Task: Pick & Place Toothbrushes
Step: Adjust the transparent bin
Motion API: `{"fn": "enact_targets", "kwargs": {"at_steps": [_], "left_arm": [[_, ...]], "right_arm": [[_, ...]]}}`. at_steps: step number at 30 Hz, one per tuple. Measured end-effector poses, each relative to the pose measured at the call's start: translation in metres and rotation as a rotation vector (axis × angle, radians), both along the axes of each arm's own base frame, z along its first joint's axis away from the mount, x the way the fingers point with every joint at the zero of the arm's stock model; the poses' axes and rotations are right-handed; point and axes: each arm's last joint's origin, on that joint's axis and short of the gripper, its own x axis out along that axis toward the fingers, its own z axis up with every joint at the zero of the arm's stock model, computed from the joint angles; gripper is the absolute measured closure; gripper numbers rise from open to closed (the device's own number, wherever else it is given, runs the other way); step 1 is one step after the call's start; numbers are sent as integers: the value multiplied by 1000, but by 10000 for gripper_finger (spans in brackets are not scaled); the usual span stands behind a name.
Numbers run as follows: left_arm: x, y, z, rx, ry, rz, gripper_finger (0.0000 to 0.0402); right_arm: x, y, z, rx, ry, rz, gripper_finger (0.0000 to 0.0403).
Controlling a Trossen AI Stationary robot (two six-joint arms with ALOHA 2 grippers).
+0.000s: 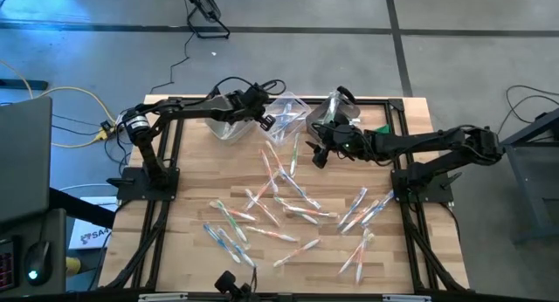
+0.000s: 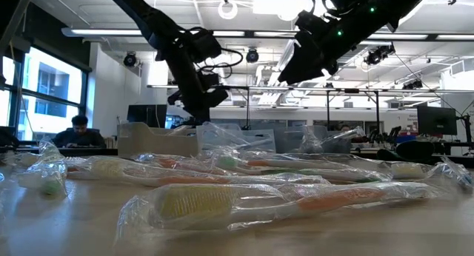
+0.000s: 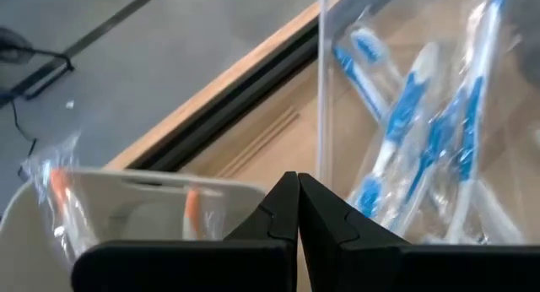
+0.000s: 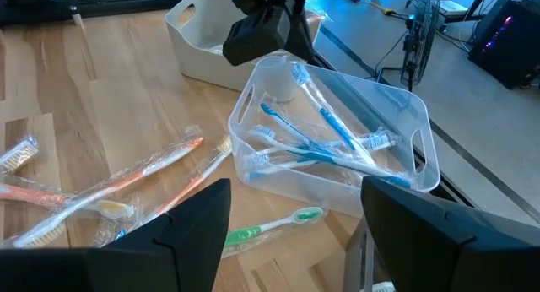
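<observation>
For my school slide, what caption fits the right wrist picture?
Open right gripper looks at a clear bin of blue toothbrushes.

Wrapped toothbrushes (image 1: 288,206) lie scattered across the wooden table (image 1: 192,250) below both arms.

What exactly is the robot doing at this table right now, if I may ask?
It is sorting wrapped toothbrushes from the table into bins. The left gripper, shut and empty, hangs over the white bin beside the clear bin of blue brushes. The right gripper is open above the pile.
</observation>
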Motion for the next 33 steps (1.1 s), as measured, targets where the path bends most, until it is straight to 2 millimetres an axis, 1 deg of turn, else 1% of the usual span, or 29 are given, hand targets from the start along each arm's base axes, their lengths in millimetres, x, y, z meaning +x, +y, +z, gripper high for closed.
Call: {"fn": "enact_targets", "kwargs": {"at_steps": [6, 8, 11, 15, 19, 23, 26, 28, 33], "left_arm": [[-1, -2, -2, -59, -13, -21, 401], [1, -3, -2, -98, -36, -64, 401], [6, -5, 0, -151, -107, -175, 401], [9, -4, 3, -125, -149, -191, 401], [8, -2, 3, -80, -123, -142, 401], [7, -2, 6, -54, -108, -166, 401], [9, -2, 15, -50, -104, -219, 401], [11, -2, 25, -42, -111, -268, 401], [8, -7, 52, -49, -111, -398, 401]], "right_arm": [[0, 0, 0, 0, 0, 0, 144], [0, 0, 0, 0, 0, 0, 144], [0, 0, 0, 0, 0, 0, 144], [0, 0, 0, 0, 0, 0, 144], [0, 0, 0, 0, 0, 0, 144], [0, 0, 0, -2, -3, 1, 144], [0, 0, 0, -3, 0, 10, 144], [0, 1, -1, 11, 13, 34, 144], [-5, 2, -10, 46, 110, 46, 146]]}}
